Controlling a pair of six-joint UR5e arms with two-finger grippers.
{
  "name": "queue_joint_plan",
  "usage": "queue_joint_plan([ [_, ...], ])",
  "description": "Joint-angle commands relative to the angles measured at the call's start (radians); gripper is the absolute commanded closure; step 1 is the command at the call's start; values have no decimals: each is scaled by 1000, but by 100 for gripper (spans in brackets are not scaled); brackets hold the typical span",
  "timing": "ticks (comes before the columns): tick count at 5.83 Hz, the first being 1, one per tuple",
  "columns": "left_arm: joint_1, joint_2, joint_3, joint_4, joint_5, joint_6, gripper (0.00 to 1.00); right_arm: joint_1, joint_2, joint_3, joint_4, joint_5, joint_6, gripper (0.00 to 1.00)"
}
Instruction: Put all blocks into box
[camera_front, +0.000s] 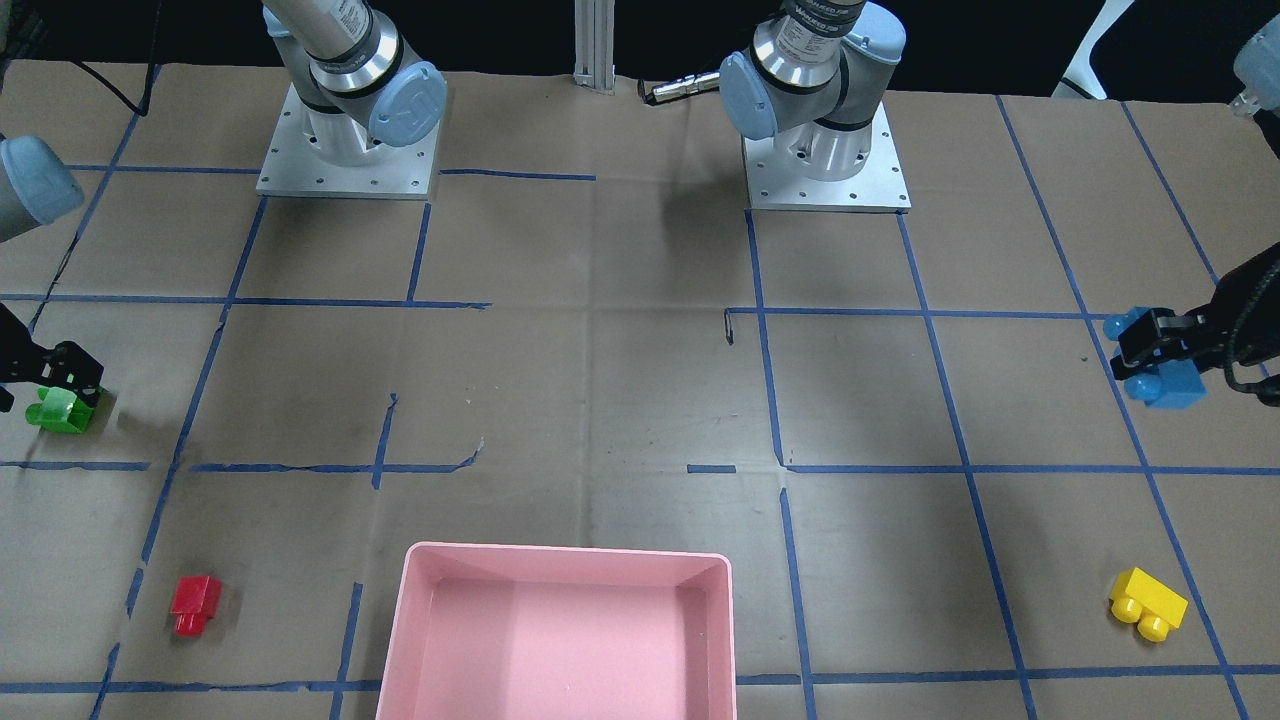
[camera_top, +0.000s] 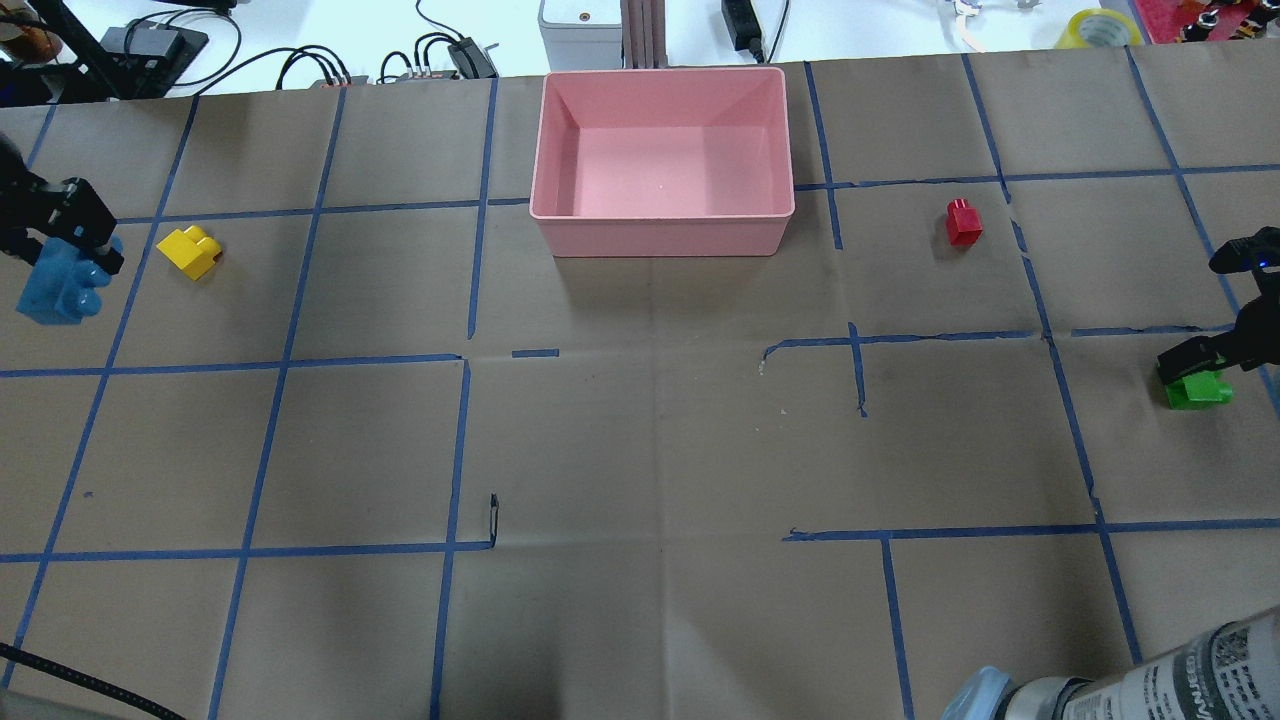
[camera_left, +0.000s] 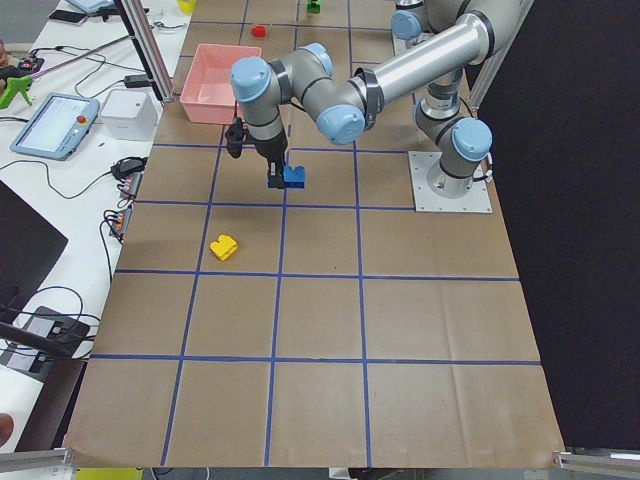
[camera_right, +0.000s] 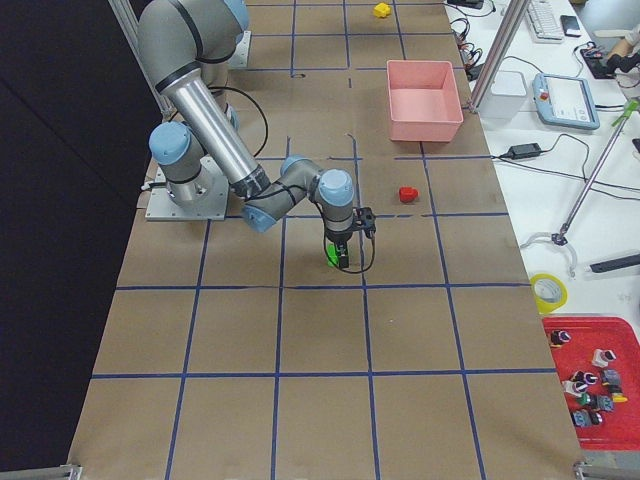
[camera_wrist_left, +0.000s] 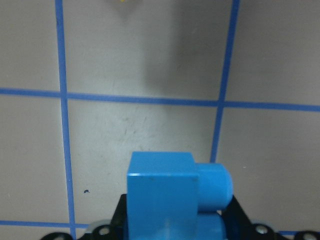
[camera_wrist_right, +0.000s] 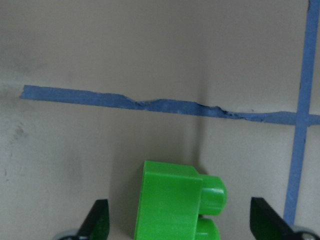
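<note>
Left jaws are clamped on the light-blue brick (camera_wrist_left: 160, 195), which fills the bottom of the left wrist view with dark finger parts pressed against both its sides; it is well off the bench (camera_top: 640, 450). Right jaws stand wide apart astride the green brick (camera_wrist_right: 170, 205), with the fingers (camera_wrist_right: 99, 220) clear of it on either side. Nothing is gripped there, and the brick sits on the brown paper. Farther out, the yellow brick (camera_top: 189, 251) lies near the blue one on the left side. The red brick (camera_top: 964, 221) lies on the right side, between the green brick and the box (camera_top: 662, 228). Neither of these two has an arm at it. The pink box sits at the far middle of the bench, well apart from both arms, and its floor is bare. By my reading the task is under way, with no brick delivered and all four left to go. The blue one is the furthest along and needs only the carry to the box and the release. The green one has yet to be gripped. Red and yellow would follow, one on each arm's side.
</note>
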Motion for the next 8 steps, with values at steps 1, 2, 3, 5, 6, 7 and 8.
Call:
queue_joint_plan([
  [1,-227,-80,161,-19,-22,-113,89,0,7,0,-1,-6,-3,0],
  [2,-368,-167,302,-55,-27,-224,89,0,7,0,-1,-6,-3,11],
  [3,-502,-275,447,-63,-83,-383,89,0,7,0,-1,-6,0,40],
  [5,-641,-512,710,-46,-136,-551,89,0,4,-6,4,-7,0,78],
  [6,-646,-598,749,-25,-135,-570,89,0,-8,-35,10,-6,-2,83],
  [7,-646,-668,747,71,-126,-572,89,12,-10,-116,41,-4,-5,87],
  [8,-646,-715,742,117,-119,-576,88,15,-25,-179,168,-7,-5,92],
])
